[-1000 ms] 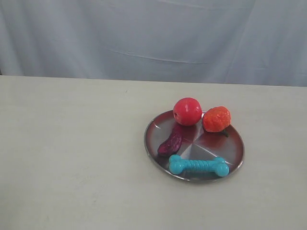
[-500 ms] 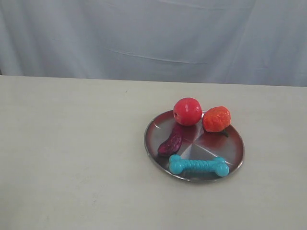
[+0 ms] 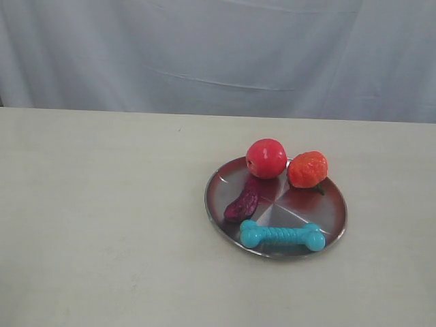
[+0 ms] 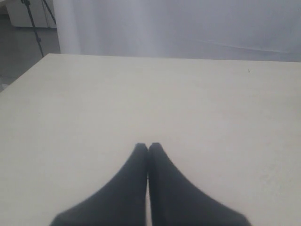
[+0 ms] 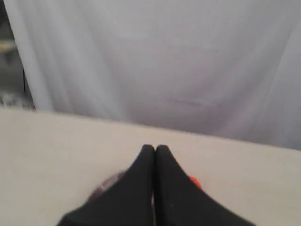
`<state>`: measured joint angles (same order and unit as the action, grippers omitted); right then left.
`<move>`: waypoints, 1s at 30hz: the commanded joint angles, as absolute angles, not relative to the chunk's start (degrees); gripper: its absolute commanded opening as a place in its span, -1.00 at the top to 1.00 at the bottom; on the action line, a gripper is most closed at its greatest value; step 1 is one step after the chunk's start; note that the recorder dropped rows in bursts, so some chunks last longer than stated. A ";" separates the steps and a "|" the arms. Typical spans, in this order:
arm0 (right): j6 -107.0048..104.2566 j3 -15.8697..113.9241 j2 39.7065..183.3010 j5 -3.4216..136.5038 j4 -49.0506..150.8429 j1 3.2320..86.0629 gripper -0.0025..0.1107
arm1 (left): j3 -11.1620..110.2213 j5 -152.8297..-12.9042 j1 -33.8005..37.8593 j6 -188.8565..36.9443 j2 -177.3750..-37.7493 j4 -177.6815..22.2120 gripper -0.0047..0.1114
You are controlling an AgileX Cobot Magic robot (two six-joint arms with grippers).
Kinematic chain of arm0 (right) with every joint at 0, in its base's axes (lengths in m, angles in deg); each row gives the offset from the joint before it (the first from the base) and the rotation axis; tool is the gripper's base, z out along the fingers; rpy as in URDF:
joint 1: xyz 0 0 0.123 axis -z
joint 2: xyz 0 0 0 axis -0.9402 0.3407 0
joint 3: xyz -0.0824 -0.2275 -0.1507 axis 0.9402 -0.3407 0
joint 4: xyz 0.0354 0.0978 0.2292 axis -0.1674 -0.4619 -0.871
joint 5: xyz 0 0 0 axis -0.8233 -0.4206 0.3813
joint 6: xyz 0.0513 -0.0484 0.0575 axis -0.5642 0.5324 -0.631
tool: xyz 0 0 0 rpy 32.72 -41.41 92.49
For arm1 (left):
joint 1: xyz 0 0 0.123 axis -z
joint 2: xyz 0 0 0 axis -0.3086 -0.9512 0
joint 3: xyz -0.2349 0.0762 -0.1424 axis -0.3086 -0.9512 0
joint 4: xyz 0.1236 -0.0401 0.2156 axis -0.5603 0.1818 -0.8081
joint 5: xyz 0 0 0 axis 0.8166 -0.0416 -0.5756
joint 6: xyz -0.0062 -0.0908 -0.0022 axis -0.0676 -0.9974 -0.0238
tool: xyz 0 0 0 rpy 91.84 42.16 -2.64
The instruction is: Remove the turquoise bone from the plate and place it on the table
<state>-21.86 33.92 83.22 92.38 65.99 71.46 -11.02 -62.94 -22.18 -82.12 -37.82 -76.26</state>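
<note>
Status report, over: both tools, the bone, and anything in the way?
Left tool shut, empty. Right tool shut, empty. Bone lies on plate, at its near rim, untouched. Purple piece close by one end; nothing on top.

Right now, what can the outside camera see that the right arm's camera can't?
Only the outside view shows the turquoise bone, the red apple and the purple piece. Only the right wrist view shows the right gripper, closed. Both show the table, the white curtain, some of the plate and a bit of the orange fruit.
</note>
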 commanded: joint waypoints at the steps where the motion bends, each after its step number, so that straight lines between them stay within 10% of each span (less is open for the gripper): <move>1: -7.65 46.15 98.48 111.53 65.23 67.08 0.96 | -11.16 -63.25 -22.43 -82.36 -37.75 -75.90 0.92; 30: 38.63 59.69 140.08 123.29 44.93 67.31 0.96 | -11.16 -63.25 -22.43 -82.36 -37.75 -75.90 0.92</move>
<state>35.77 59.25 137.35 125.53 44.71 67.46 -11.02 -62.94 -22.18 -82.12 -37.82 -76.26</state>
